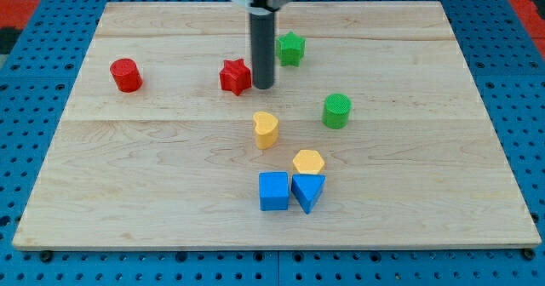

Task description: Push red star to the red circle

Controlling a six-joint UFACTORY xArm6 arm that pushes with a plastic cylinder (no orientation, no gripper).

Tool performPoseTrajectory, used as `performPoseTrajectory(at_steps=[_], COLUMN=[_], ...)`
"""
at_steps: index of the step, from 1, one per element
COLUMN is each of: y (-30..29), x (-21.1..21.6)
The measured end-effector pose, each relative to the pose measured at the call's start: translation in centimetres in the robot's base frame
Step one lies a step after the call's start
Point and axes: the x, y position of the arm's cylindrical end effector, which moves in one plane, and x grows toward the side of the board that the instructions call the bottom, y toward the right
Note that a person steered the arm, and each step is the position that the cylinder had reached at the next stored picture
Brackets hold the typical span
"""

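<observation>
The arm carries no claw, so nothing is opening, closing or gripping; it is ending in a straight dark rod, and my tip is resting on the wooden board just beside the red star, at the star's 3 o'clock side, apparently touching it, though contact cannot be confirmed. The red star is lying in the upper middle of the board. The red circle is sitting well apart from the star, at its 9 o'clock, near the board's left edge. A green star is standing near the rod at about 2 o'clock. A green cylinder is lying at the tip's 4 o'clock. A yellow heart-like block is sitting at the tip's 6 o'clock. Further toward 6 o'clock, a yellow hexagon is touching or just beside a blue triangle, with a blue cube just beside the triangle at its 9 o'clock.
</observation>
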Motion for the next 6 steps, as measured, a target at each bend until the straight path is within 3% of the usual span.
performPoseTrajectory(at_steps=[2, 4, 6], y=[-9.3, -11.1, -13.5], x=[-4.3, -8.8, -7.3])
